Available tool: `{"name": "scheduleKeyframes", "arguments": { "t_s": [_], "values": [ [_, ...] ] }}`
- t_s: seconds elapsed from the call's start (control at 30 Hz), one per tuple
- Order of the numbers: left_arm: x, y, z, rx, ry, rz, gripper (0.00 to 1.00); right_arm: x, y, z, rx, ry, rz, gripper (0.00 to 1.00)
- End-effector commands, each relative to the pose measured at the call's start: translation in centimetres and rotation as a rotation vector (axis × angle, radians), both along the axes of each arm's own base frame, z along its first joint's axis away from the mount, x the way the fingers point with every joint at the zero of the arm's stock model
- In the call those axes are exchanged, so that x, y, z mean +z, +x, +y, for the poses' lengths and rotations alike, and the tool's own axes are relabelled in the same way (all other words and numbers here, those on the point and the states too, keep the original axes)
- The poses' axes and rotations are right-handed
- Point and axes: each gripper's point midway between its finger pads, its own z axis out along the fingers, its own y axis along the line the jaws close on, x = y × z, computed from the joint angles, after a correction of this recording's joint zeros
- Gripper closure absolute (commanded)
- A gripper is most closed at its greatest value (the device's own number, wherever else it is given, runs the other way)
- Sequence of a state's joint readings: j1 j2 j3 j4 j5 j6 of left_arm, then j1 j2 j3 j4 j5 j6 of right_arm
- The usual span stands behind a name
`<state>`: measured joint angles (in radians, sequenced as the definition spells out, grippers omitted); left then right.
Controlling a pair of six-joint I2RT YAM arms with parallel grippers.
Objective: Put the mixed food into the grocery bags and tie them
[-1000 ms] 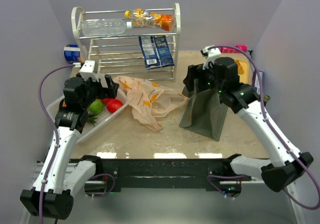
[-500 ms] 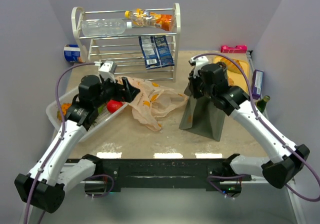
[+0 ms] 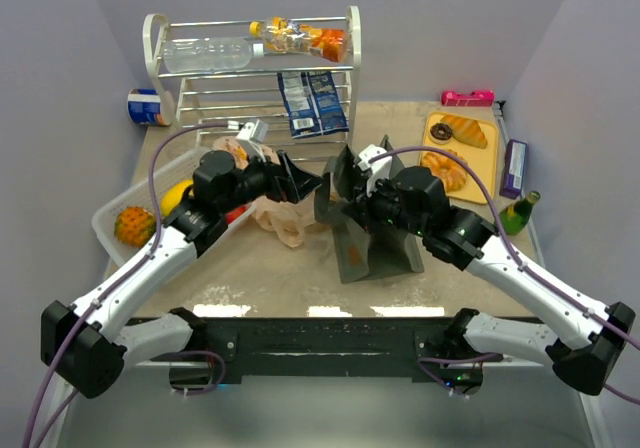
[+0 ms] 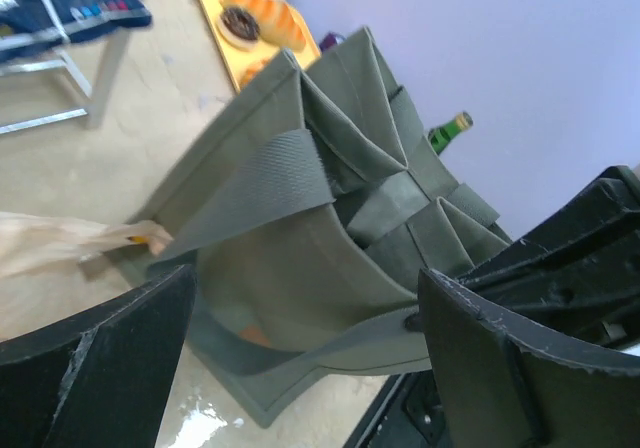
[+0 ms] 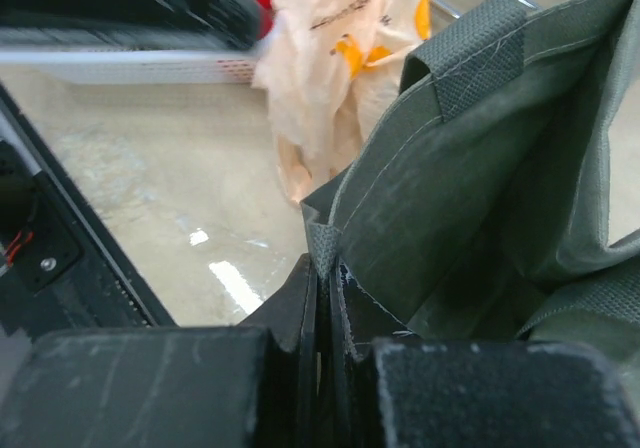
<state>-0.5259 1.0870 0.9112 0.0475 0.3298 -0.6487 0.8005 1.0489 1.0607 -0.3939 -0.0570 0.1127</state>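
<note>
The dark olive tote [image 3: 372, 248] stands at the table's middle, its mouth slack. My right gripper [image 5: 325, 268] is shut on the corner seam of the tote's rim [image 5: 322, 243]; from above it [image 3: 340, 190] sits at the tote's near-left corner. My left gripper [image 3: 305, 180] is open just left of it, its fingers [image 4: 100, 363] spread either side of the tote [image 4: 320, 248] without touching. The peach plastic bag [image 3: 282, 218] lies crumpled under my left arm. On the rack lie a clear bottle [image 3: 205, 55], an orange-filled bottle [image 3: 300, 36] and blue snack packets [image 3: 312, 103].
A white tray [image 3: 110, 208] at the left holds an orange fruit [image 3: 135, 225], a yellow fruit [image 3: 178, 193] and a red one [image 3: 236, 214]. At the right are a yellow board with pastries [image 3: 455, 153], a purple box [image 3: 513, 168], a green bottle [image 3: 515, 213] and a pink item [image 3: 468, 97].
My right gripper shut on the tote's rim and pulled the tote left toward the middle. My left arm swung from the white tray to the tote, still open.
</note>
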Motion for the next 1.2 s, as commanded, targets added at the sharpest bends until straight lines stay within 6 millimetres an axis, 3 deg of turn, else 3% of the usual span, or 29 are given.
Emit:
{"name": "scheduleKeyframes", "arguments": {
  "t_s": [0.0,0.23,0.3,0.33,0.37,0.43,0.47,0.53,0.57,0.6,0.67,0.73,0.83,0.9,1.0,1.07,1.17],
  "values": [
    [-0.3,-0.4,-2.4,-0.059,-0.036,0.025,0.03,2.1,-0.6,3.0,0.082,0.097,-0.066,1.00],
    [-3.2,-0.5,-3.2,-0.078,0.029,0.066,0.03,0.9,-1.7,5.4,0.126,0.071,-0.066,1.00],
    [-4.4,-0.4,-2.8,-0.064,0.074,0.074,0.09,1.1,-1.7,5.7,0.127,0.070,-0.070,1.00],
    [-5.1,-0.5,-2.6,-0.063,0.093,0.083,0.15,1.1,-1.7,5.8,0.127,0.067,-0.066,1.00],
    [-5.2,-0.6,-2.3,-0.063,0.107,0.069,0.33,1.1,-1.7,5.9,0.128,0.065,-0.062,0.95],
    [-6.2,-0.8,-1.7,-0.050,0.146,0.075,0.51,1.9,-1.6,5.9,0.118,0.063,-0.053,0.78],
    [-6.4,-0.6,-0.9,-0.021,0.185,0.055,0.71,2.3,-1.6,5.8,0.105,0.070,-0.042,0.62],
    [-7.1,-0.5,0.3,0.019,0.247,0.064,0.87,4.3,-1.3,4.9,0.053,0.083,-0.048,0.47],
    [-6.8,-0.3,0.9,0.045,0.273,0.042,0.96,5.1,-1.2,4.5,0.020,0.101,-0.039,0.33],
    [-6.7,-0.3,1.1,0.052,0.283,0.037,1.00,5.9,-1.0,3.9,-0.016,0.113,-0.041,0.27],
    [-6.6,-0.5,1.5,0.052,0.297,0.034,1.00,8.1,-0.3,2.0,-0.132,0.128,-0.042,0.15],
    [-6.4,-0.6,1.4,0.043,0.302,0.027,1.00,9.3,0.6,-0.2,-0.247,0.085,-0.053,0.11],
    [-6.3,-0.7,1.5,0.034,0.308,0.022,1.00,8.7,2.4,-2.7,-0.379,-0.013,-0.032,0.05],
    [-6.0,-0.7,1.5,0.033,0.309,0.012,1.00,7.7,4.1,-5.0,-0.461,-0.054,-0.008,0.04],
    [-5.7,-0.7,1.5,0.034,0.310,0.002,1.00,5.3,4.9,-7.1,-0.501,-0.108,0.051,0.02],
    [-5.5,-0.7,1.5,0.036,0.308,-0.002,1.00,4.1,4.9,-7.1,-0.491,-0.125,0.073,0.01],
    [-5.0,-0.5,1.5,0.037,0.307,-0.014,1.00,0.9,5.0,-6.8,-0.478,-0.185,0.125,0.01]
  ]
}}
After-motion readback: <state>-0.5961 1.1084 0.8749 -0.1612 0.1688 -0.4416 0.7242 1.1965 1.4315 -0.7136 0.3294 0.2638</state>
